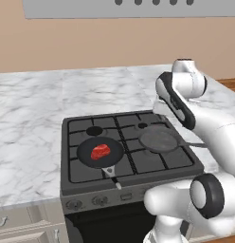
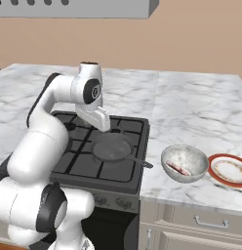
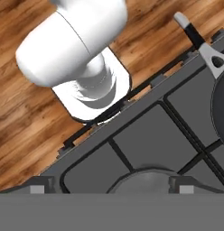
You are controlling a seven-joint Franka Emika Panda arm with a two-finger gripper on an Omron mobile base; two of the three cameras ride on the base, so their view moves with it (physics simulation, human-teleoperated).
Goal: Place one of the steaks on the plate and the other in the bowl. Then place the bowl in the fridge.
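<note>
Risk, as judged: the bright red steak [image 1: 101, 151] lies in the dark frying pan [image 1: 100, 152] on the stove [image 1: 129, 147]; a careless descent could strike the pan's handle and shift it. The marbled steak [image 2: 179, 169] sits in the bowl [image 2: 185, 163], beside the plate [image 2: 229, 170] on the surface [image 2: 201, 112]. The pincer [image 2: 102, 120] hangs above the grey pan [image 2: 113, 149]; whether spread or pressed together, I cannot tell.

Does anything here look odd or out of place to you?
Nothing is spilled or broken. One oddity: a raw bright red steak lies in the dark round frying pan on the black stove, while the other steak sits in the speckled whitish bowl. The red-rimmed white plate holds nothing.
</note>
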